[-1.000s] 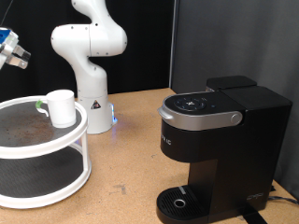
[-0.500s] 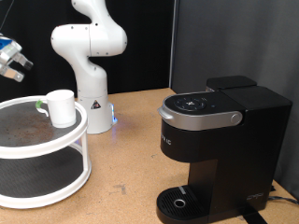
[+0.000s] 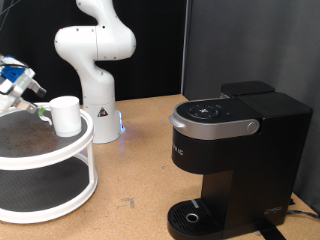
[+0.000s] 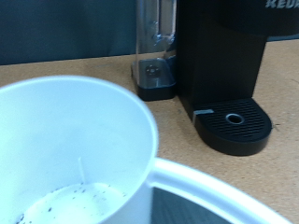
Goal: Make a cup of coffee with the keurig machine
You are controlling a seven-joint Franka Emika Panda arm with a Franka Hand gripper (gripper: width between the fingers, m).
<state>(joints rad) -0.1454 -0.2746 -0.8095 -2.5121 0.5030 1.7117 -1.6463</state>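
Note:
The white cup [image 3: 66, 115] stands upright on the top tier of a round white two-tier stand [image 3: 88, 150] at the exterior view's left. My gripper [image 3: 24, 86] hangs at the left edge, just left of the cup and slightly above it, holding nothing that I can see. The black keurig machine [image 3: 235, 150] stands at the right with its silver-grey lid down and its round drip tray [image 3: 192, 215] bare. In the wrist view the cup [image 4: 70, 140] fills the foreground, with the machine [image 4: 234, 56] and its drip tray [image 4: 234, 123] beyond. My fingers do not show there.
A handle with a green mark is on the left side of the cup on the stand. The white robot base [image 3: 95, 70] stands behind the stand. The tabletop [image 3: 140, 190] is brown board, and a dark curtain hangs behind.
My gripper has come down and to the exterior view's right, from the upper left corner to just beside the cup. The cup and the machine have not moved.

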